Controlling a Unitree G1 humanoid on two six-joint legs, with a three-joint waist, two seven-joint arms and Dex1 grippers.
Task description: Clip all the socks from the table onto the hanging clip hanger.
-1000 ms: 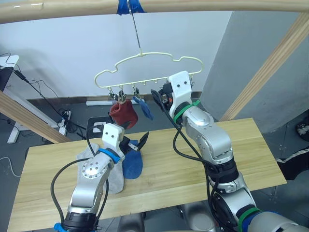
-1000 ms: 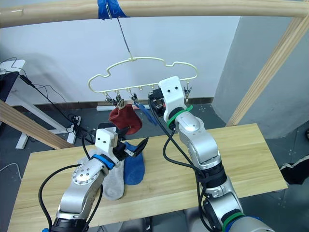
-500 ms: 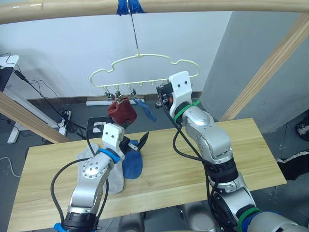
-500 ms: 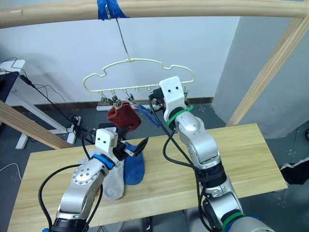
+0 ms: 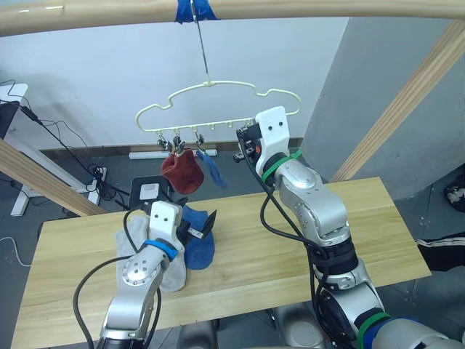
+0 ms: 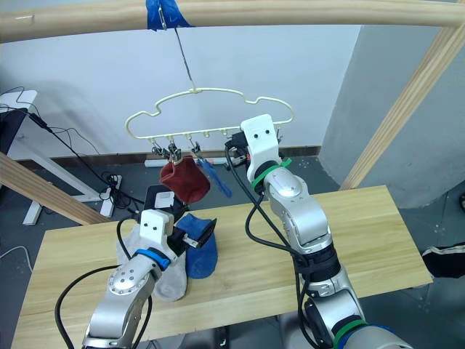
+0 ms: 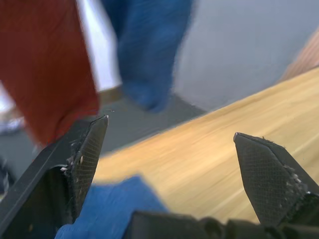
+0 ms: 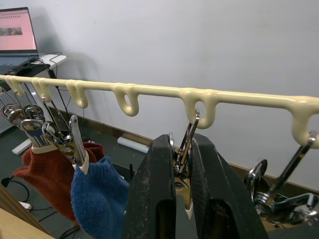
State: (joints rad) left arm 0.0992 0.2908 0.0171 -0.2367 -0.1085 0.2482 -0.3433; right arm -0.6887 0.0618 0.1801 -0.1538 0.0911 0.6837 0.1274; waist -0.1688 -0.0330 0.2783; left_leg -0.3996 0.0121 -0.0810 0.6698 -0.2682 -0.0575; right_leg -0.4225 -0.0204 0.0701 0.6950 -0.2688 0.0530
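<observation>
The clip hanger (image 5: 218, 109) hangs by its long hook from a wooden pole (image 5: 290, 9), the hook passing under a wrap of blue tape (image 5: 195, 9). Two socks are already clipped on it, side by side toward the robot's left: a red sock (image 5: 181, 171) and a blue sock (image 5: 213, 166) just beside it. On the table (image 5: 276, 240) below lie a blue sock (image 5: 197, 243) and a light grey sock (image 5: 156, 258), touching each other (whether more socks lie beneath them is hard to tell, since the left arm covers part of the pile).

The right gripper (image 8: 180, 174) is raised to the hanger's row of clips, its two black fingers pinched on a metal clip (image 8: 183, 149) that hangs from one of the hanger's loops. The left gripper (image 7: 169, 159) sits low over the socks on the table, its fingers spread wide with nothing between them.
</observation>
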